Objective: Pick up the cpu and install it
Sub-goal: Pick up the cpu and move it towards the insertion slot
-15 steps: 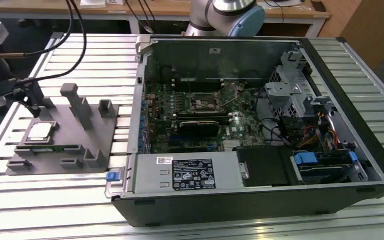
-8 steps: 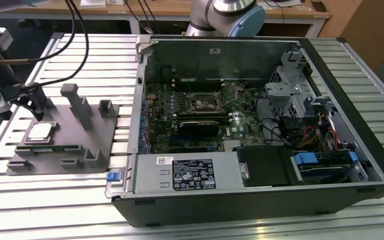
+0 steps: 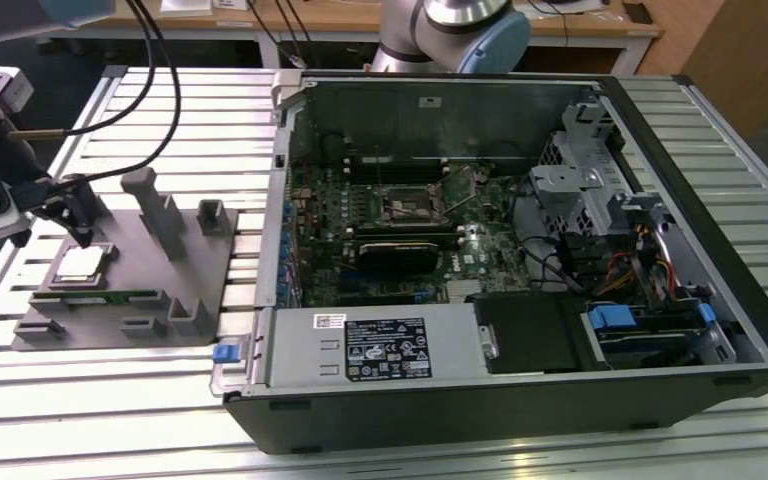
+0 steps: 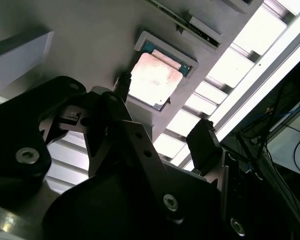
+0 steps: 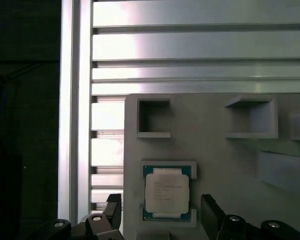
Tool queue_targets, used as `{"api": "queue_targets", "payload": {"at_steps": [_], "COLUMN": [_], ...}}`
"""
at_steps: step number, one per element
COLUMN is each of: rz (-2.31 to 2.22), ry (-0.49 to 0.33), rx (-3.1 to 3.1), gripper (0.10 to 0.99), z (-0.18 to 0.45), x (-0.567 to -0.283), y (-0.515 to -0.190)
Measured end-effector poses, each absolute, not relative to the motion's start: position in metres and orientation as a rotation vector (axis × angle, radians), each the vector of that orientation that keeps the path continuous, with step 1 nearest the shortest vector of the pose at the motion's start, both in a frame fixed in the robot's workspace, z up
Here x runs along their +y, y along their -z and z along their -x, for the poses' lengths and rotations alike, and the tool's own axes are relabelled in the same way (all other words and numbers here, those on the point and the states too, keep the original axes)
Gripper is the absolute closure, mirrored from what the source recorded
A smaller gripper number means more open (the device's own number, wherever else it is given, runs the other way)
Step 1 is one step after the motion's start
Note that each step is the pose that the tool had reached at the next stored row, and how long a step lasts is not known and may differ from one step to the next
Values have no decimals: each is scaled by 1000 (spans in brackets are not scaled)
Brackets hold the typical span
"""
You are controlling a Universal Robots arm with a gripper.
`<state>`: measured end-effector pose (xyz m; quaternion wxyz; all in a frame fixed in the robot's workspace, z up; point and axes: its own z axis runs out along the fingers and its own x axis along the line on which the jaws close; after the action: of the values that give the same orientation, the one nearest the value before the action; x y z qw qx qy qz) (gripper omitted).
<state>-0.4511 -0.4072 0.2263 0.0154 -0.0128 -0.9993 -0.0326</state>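
the flat square cpu [image 5: 167, 192], silvery-topped with a thin dark edge, is seen seated in a shallow recess of the matte grey plastic fixture [image 5: 215, 150] on the slatted metal surface [image 3: 157, 120], with the black claw [image 3: 75, 228] spread apart just above it.

The exterior view looks down from above on the whole table [image 3: 157, 95] and computer case [image 3: 518, 425]. Both wrist views closely face the cpu [image 5: 163, 192] in its fixture [image 5: 215, 155].

Print on the cpu [image 5: 163, 192] unreadable
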Motion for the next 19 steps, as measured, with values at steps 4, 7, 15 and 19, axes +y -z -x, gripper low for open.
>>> {"api": "queue_targets", "payload": {"at_steps": [4,7,15,19], "rz": [40,40,13,8], "ry": [101,101,94,90], "rx": [-3109,-3109,-3111,-3115], "gripper": [353,353,353,353], "z": [450,450,450,450], "x": [-407,-407,-408,-408], "y": [-221,-217,-204,-200]}}
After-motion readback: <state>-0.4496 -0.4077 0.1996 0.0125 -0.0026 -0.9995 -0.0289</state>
